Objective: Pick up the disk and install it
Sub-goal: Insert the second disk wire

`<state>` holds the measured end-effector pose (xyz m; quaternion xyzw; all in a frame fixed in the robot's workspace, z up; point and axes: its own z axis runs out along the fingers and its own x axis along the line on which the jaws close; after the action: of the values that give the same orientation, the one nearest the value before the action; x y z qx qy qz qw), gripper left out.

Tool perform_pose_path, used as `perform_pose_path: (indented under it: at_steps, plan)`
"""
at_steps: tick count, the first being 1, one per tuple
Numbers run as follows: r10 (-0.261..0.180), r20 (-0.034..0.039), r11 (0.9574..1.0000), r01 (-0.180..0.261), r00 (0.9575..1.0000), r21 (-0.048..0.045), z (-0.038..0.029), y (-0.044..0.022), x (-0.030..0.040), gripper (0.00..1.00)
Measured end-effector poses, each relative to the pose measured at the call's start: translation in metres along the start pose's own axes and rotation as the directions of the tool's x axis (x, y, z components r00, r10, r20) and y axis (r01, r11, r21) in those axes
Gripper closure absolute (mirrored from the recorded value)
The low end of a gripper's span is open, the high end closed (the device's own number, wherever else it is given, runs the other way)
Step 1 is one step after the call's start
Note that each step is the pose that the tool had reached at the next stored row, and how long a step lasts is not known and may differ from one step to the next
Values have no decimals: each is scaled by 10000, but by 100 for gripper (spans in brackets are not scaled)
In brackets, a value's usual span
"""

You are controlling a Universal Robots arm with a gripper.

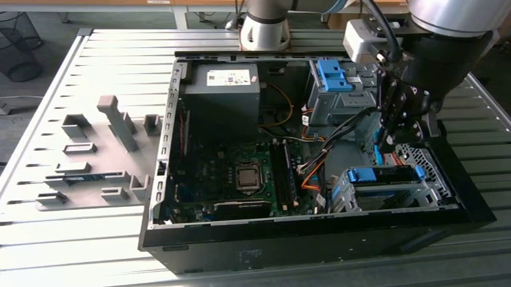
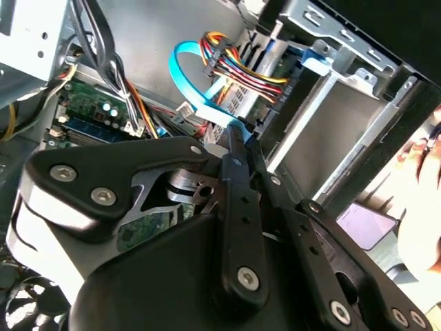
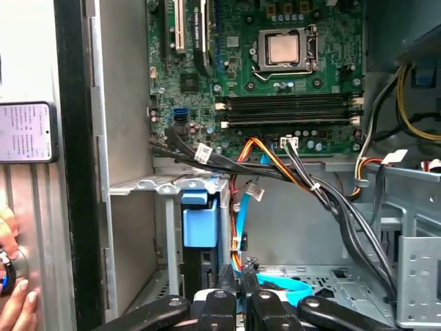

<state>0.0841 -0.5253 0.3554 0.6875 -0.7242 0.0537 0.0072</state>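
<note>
The open black computer case (image 1: 319, 236) lies on the slatted grey metal surface (image 1: 80, 239). The black robot gripper (image 1: 389, 143) hangs inside the case on the exterior view's right, just above the silver drive cage (image 1: 345, 197). Its fingers (image 2: 231, 165) are pressed together, gripping the blue flat cable. The disk (image 1: 391, 192), silver with a blue plastic frame, sits in that cage, beside the blue flat cable (image 2: 200, 93).
</note>
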Motion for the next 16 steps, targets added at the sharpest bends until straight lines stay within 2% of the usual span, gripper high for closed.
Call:
perform_pose_path:
  at_steps: [3, 5, 7, 10, 12, 16]
  plan:
    - [6, 68, 10000, -6, 10000, 7, 18, -2, 63, 84]
    - [7, 100, 10000, -7, 9999, 10, 30, -3, 79, 84]
    - [12, 171, 10000, -12, 9999, 6, 47, -1, 81, 84]
    - [28, 427, 10000, -28, 9991, -8, 64, -1, 88, 84]
    - [30, 461, 10000, -30, 9989, -10, 81, -1, 103, 84]
    - [32, 468, 10000, -31, 9989, -11, 118, 0, 139, 84]
